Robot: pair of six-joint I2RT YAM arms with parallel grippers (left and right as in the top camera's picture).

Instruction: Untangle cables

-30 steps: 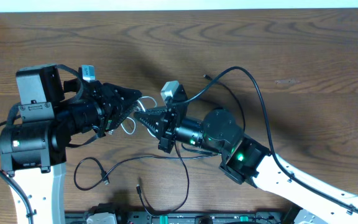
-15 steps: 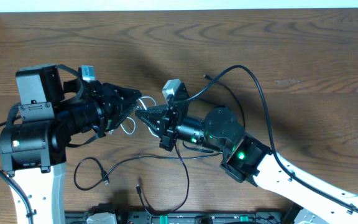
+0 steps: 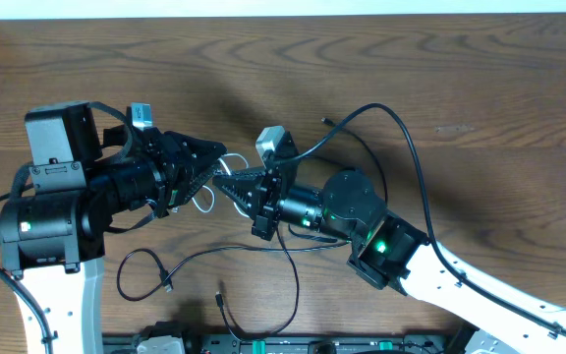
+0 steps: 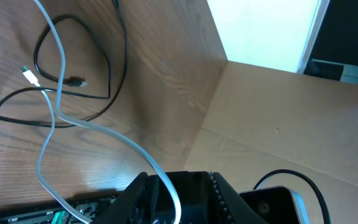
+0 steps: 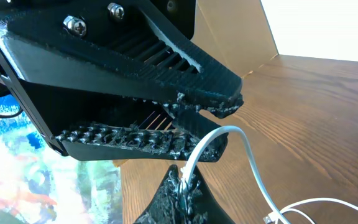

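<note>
Right claw [image 3: 223, 181] nearer left claw [image 3: 218, 157]; white cable [image 3: 204, 205] looped between them

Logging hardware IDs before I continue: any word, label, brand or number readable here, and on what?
None can be read.
The left arm, right arm and white cable show no lettering.
The blue patterned patch at the right wrist view's lower left is too blurred to tell.

You're working over a brown wood-grain table [image 3: 480, 88]. On it, a black cable [image 3: 408, 141] arcs along the right and a black loop [image 3: 124, 270] lies near the front left. A white cable [image 3: 202, 204] seems to touch down mid-table.
</note>
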